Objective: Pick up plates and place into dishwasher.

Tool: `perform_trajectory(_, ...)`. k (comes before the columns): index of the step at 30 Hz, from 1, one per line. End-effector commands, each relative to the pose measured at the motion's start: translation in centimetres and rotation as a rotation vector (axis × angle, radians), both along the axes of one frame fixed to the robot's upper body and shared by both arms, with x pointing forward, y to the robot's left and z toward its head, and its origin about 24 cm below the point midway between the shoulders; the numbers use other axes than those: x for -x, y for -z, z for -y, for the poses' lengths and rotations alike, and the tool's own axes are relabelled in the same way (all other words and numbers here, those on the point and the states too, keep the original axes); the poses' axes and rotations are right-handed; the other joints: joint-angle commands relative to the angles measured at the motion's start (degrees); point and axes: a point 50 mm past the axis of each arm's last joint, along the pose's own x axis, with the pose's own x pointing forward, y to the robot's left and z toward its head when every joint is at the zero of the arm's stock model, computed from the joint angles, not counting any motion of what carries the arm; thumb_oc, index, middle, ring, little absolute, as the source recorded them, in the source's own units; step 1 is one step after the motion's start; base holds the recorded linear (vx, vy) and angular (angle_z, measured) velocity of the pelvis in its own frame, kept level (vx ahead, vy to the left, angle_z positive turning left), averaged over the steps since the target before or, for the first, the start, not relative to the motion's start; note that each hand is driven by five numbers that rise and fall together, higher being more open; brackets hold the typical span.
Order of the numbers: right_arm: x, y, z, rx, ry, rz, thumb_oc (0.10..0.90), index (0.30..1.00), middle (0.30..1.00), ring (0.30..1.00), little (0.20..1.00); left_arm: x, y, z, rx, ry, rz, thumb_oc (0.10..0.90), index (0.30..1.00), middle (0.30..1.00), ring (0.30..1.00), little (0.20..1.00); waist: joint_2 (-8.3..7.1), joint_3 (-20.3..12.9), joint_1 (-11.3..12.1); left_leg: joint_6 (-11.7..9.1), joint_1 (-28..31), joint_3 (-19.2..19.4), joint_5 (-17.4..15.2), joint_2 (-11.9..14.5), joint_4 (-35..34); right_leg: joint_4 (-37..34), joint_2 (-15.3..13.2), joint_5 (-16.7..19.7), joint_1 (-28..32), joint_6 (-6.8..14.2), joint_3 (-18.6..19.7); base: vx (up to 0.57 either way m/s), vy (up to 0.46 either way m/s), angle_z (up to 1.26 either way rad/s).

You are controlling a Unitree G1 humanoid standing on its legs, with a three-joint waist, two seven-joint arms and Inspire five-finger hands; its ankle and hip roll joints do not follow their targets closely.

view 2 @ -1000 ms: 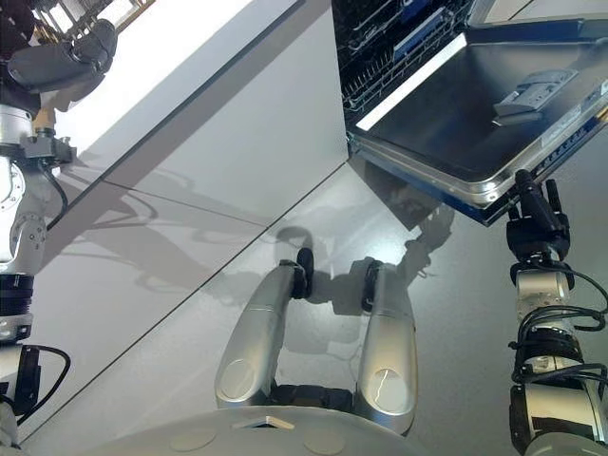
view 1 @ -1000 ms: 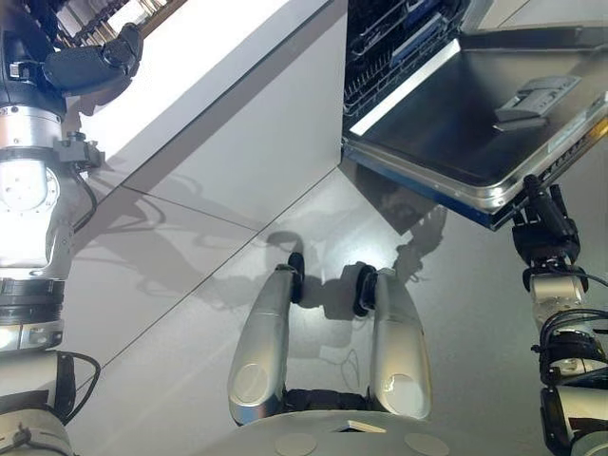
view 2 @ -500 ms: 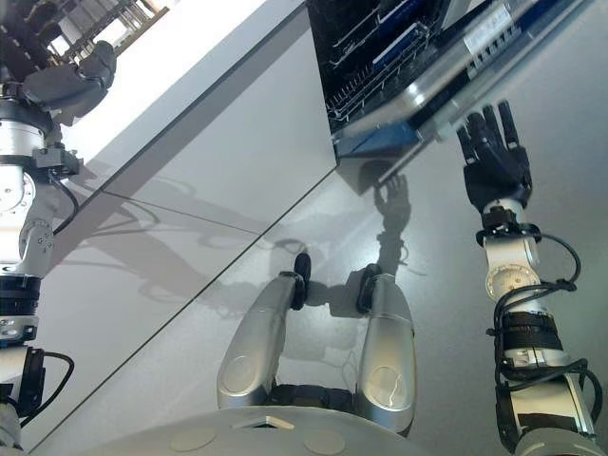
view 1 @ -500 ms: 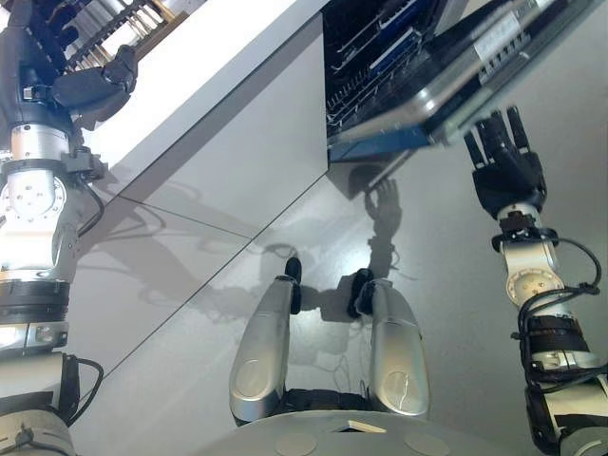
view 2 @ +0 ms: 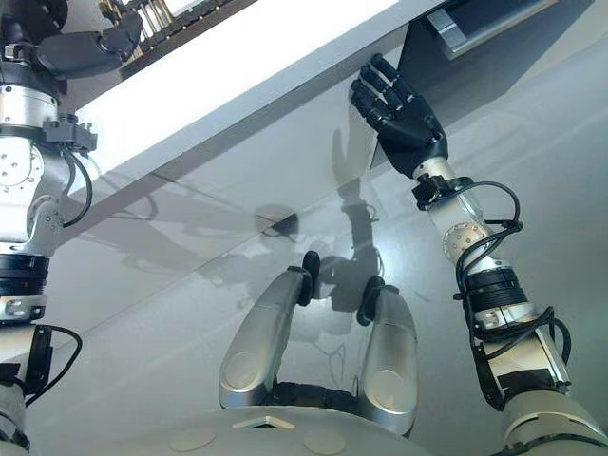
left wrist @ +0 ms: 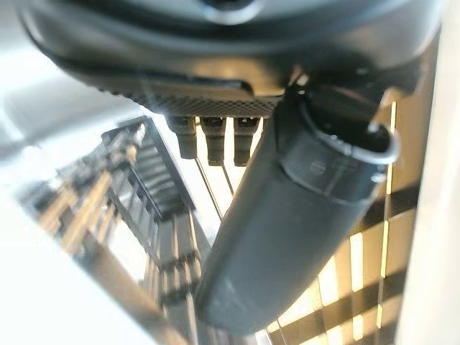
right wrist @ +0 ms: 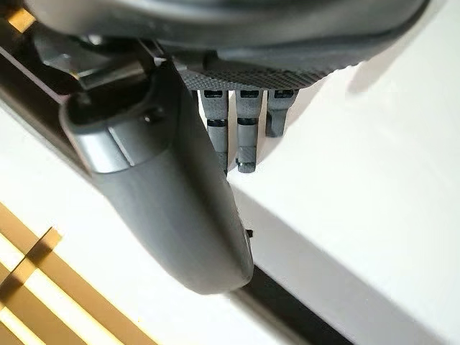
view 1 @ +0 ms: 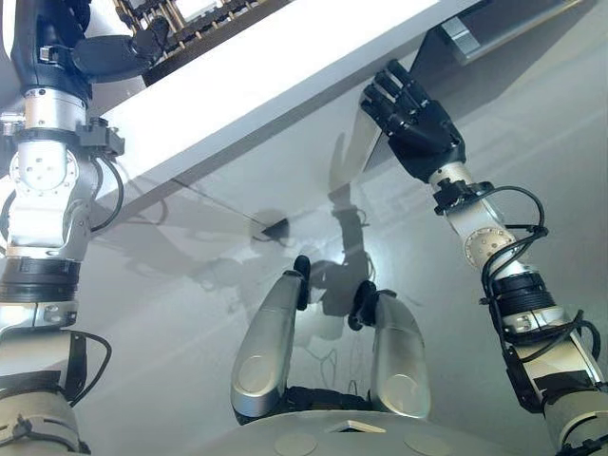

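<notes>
Pale grey floor (view 1: 171, 313) stretches beneath the robot, crossed by a thin seam and by shadows, with a long white counter edge (view 1: 285, 76) running from the near left up toward the far right. No writing or label can be read anywhere in the views.

At the far right, a dark panel with a lighter grey handle, apparently the dishwasher (view 1: 475, 33), sits under the edge of the counter. The right hand (view 1: 413, 128) is raised in front of the white cabinet face, near the dishwasher's dark edge, its fingers (view 2: 375, 90) straight and slightly spread, palm facing the cabinet; it grips nothing. The right wrist view shows the same straight fingers (right wrist: 241, 118) reaching toward a white surface with a dark gap at its edge, the thumb alongside and apart from them.

At the far left, the left hand (view 1: 114, 52) is held high above the counter beside a slatted wooden rack (view 1: 190, 19). Its thumb juts forward; in the left wrist view the fingertips (left wrist: 215, 136) hang short below the palm before the bright slats, and whether they are curled or straight cannot be told.
</notes>
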Motion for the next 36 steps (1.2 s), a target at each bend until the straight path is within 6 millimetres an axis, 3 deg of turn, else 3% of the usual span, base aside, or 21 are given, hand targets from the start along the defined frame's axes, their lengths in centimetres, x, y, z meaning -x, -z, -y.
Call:
perform_trajectory(1, 0.7, -9.0, -2.1, -0.165, -0.002, 0.413, 0.8, 0.9, 0.9, 0.9, 0.9, 0.6, 3.8, -0.9, 0.015, -0.043, -0.103, 0.8, 0.9, 0.9, 0.9, 0.9, -4.44, -1.54, 2.36, 4.75, 4.88, 4.22, -3.47, -1.8, -4.03, -6.22, 0.14, 12.52, -1.92, 5.37, 5.26, -0.02, 0.009, 0.06)
perform_trajectory(6, 1.4, -7.9, -0.2, -0.097, 0.146, 0.422, 0.8, 0.9, 0.9, 0.9, 0.9, 1.0, 4.2, -1.0, 0.025, -0.049, -0.1, 0.8, 0.9, 0.9, 0.9, 0.9, -4.4, -1.54, 1.28, 4.93, 6.46, 4.8, -3.65, -1.45, -5.07, -6.82, -0.02, 13.13, -1.14, 6.02, 5.75, -0.02, 0.013, 0.08)
perform_trajectory(10, 2.4, -5.2, 1.6, 0.062, 0.268, 0.379, 0.8, 0.9, 0.9, 0.9, 0.9, 1.8, 5.2, -1.3, 0.039, -0.058, -0.107, 0.8, 0.9, 0.9, 0.9, 0.9, -4.42, -1.54, 0.12, 4.79, 9.41, 5.32, -3.23, -1.19, -7.4, -8.01, -0.13, 14.16, 0.55, 6.86, 6.35, -0.01, 0.003, 0.0)
perform_trajectory(17, 6.5, 5.8, 4.0, 0.315, 0.299, 0.074, 0.8, 0.9, 0.9, 0.9, 0.9, 4.2, 8.8, -1.3, 0.057, -0.088, -0.149, 0.8, 0.9, 0.9, 0.9, 0.9, -5.15, -4.85, -2.69, 4.25, 15.72, 5.11, -1.04, -0.92, -15.26, -13.97, 0.29, 15.29, 4.9, 7.78, 6.93, -0.02, -0.006, -0.08)
perform_trajectory(19, 8.6, 10.7, 5.1, 0.334, 0.307, -0.113, 0.8, 0.9, 0.9, 0.9, 0.9, 4.8, 9.9, -1.4, 0.059, -0.103, -0.179, 0.8, 0.9, 0.9, 0.9, 0.9, -5.47, -6.86, -3.94, 3.61, 18.55, 5.23, -0.01, -0.96, -18.96, -17.26, 0.87, 15.33, 7.25, 7.95, 6.88, -0.03, -0.035, -0.1)
perform_trajectory(23, 11.4, 16.1, 5.6, 0.393, 0.307, -0.335, 0.8, 0.9, 0.9, 0.9, 0.9, 4.9, 11.4, -1.1, 0.068, -0.115, -0.228, 0.8, 0.9, 0.9, 0.9, 0.9, -5.61, -9.65, -5.26, 2.6, 22.17, 5.65, 1.29, -1.16, -23.87, -22.08, 1.74, 15.22, 10.68, 8.05, 6.82, -0.01, -0.024, -0.07)
perform_trajectory(24, 12.7, 18.2, 5.6, 0.442, 0.293, -0.423, 0.8, 0.9, 0.9, 0.9, 0.9, 4.8, 11.9, -0.9, 0.069, -0.11, -0.255, 0.8, 0.9, 0.9, 0.9, 0.9, -5.6, -11.29, -5.58, 2.16, 23.79, 5.62, 1.71, -1.2, -26.19, -24.61, 2.13, 14.77, 12.67, 7.89, 6.63, 0.0, -0.056, -0.16)
perform_trajectory(29, 14.9, 22.0, 4.9, 0.465, 0.27, -0.613, 0.8, 0.9, 0.9, 0.9, 0.9, 4.0, 12.9, -0.6, 0.071, -0.118, -0.331, 0.8, 0.9, 0.9, 0.9, 0.9, -5.26, -15.16, -6.36, 1.26, 27.71, 5.52, 2.83, -1.44, -31.62, -30.76, 3.76, 14.25, 17.97, 7.24, 6.17, 0.01, -0.072, -0.07)
perform_trajectory(32, 16.1, 23.7, 4.6, 0.587, 0.205, -0.69, 0.8, 0.9, 0.9, 0.9, 0.9, 3.4, 13.2, 0.0, 0.088, -0.091, -0.349, 0.8, 0.9, 0.9, 0.9, 0.9, -4.86, -17.29, -6.65, 0.78, 29.07, 5.74, 3.43, -1.43, -33.82, -33.48, 4.58, 14.4, 20.23, 6.79, 6.02, -0.04, -0.068, -0.06)
perform_trajectory(34, 16.7, 24.6, 4.5, 0.806, 0.123, -0.703, 0.8, 0.9, 0.9, 0.9, 0.9, 2.8, 13.0, 0.4, 0.109, -0.073, -0.348, 0.8, 0.9, 0.9, 0.9, 0.9, -4.72, -18.57, -6.67, 0.51, 29.9, 5.9, 3.64, -1.39, -35.08, -35.04, 4.94, 14.53, 21.54, 6.56, 5.88, -0.08, -0.063, -0.05)
perform_trajectory(36, 17.2, 25.4, 4.7, 0.818, 0.094, -0.769, 0.8, 0.9, 0.9, 0.9, 0.9, 2.5, 12.8, 0.6, 0.125, -0.068, -0.337, 0.8, 0.9, 0.9, 0.9, 0.9, -4.69, -19.46, -6.81, 0.17, 30.79, 5.96, 3.78, -1.35, -35.98, -36.41, 5.38, 14.72, 22.7, 6.37, 6.03, -0.05, -0.053, 0.0)
